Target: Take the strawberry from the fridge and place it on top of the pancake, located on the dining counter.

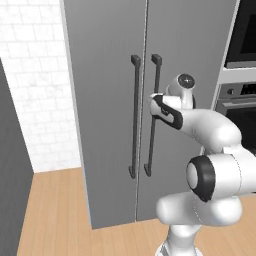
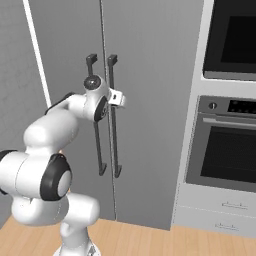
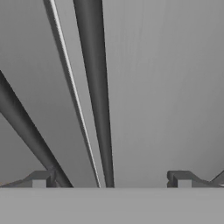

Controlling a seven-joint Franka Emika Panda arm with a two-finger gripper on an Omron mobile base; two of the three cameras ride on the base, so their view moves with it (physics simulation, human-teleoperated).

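Note:
The fridge stands straight ahead with both flat grey doors shut, so the strawberry is hidden. Two dark vertical bar handles run side by side along the door seam. My gripper is open at the right door's handle, about a third of the way down the bar. In the hand view the bar runs up between my two fingertips and neither one touches it. The left door's handle passes just beside the left fingertip. The pancake and the dining counter are out of view.
A black-windowed wall oven stack adjoins the fridge on the right, with white drawers under it. A white tiled wall and a dark grey panel stand to the left. The floor is light wood.

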